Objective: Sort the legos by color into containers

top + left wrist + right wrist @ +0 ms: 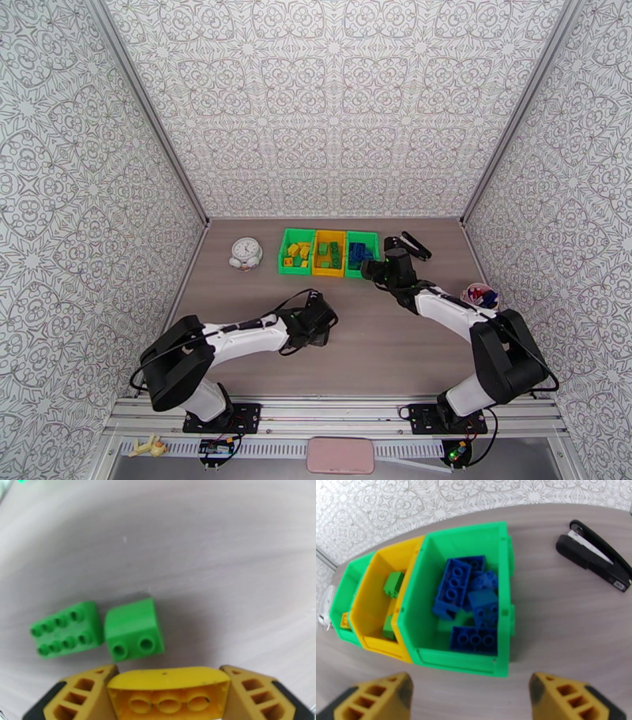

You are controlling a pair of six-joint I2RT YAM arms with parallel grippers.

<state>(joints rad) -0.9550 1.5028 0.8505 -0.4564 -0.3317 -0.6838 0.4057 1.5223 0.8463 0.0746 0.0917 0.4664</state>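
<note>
Left gripper (320, 320), seen from above, hangs low over the middle of the table (379, 347); its own body hides what lies between the fingers. Right gripper (371, 268) hovers at the near edge of the bins (328, 273), a joined row at 12 o'clock on the table. Yellow bricks (297, 253) lie in the left green bin, green bricks (329, 254) in the yellow middle one, blue bricks (361, 253) in the right green one. A clock (246, 254) lies at 10 o'clock, a stapler (415, 245) at 1 o'clock, a cup (479, 295) at 3 o'clock. The tabletop is grey-brown wood grain, and patterned walls (332, 103) enclose it on three sides.

The left wrist view settles the grip: both fingers (87, 693) press the ends of a yellow brick (170, 693), its hollow underside toward the camera. At 11 o'clock from it, an eight-stud green brick (65, 632) and a sloped green brick (134, 628) lie just beside each other on the table.

The right wrist view shows that gripper's jaws wide apart with nothing between them, just short of the bins. The stapler rests at 2 o'clock, apart from the bins.
</note>
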